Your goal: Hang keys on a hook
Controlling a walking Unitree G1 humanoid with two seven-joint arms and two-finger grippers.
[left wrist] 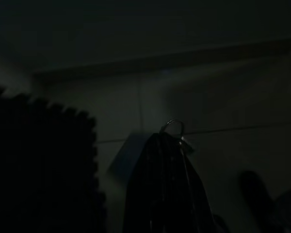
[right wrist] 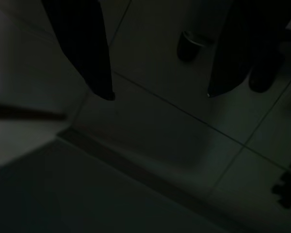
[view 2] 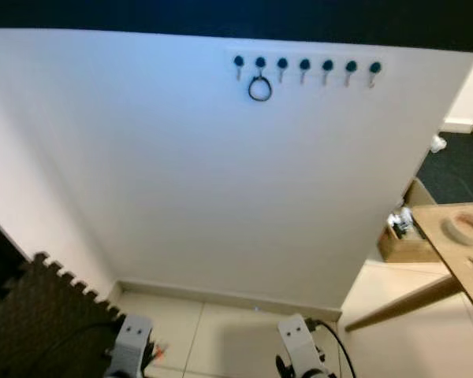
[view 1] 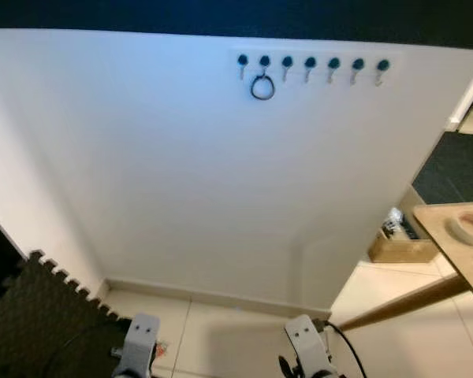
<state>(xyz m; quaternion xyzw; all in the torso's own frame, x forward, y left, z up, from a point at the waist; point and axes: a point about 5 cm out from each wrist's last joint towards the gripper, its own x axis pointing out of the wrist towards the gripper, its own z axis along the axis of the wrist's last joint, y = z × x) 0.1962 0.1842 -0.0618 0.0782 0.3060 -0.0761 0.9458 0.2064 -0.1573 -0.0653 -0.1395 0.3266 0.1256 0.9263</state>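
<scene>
A row of several dark-knobbed hooks [view 1: 310, 63] runs high on the white wall [view 1: 181, 173]. A dark ring [view 1: 262, 87] hangs from the second hook from the left. Both arms hang low, with the left wrist [view 1: 138, 346] and right wrist [view 1: 307, 346] at the bottom edge of the eye views. In the dark left wrist view, my left gripper [left wrist: 167, 138] is shut, and a small metal key ring [left wrist: 173, 127] pokes out at its tips. My right gripper [right wrist: 159, 95] is open over the tiled floor, with nothing between its fingers.
A wooden table [view 1: 449, 224] juts in at the right, with a white roll [view 1: 467, 227] on it. Behind it, an open box [view 1: 398, 246] sits on the floor. A dark foam mat [view 1: 39, 315] covers the floor at the left. Pale tiles [view 1: 221, 331] lie below the wall.
</scene>
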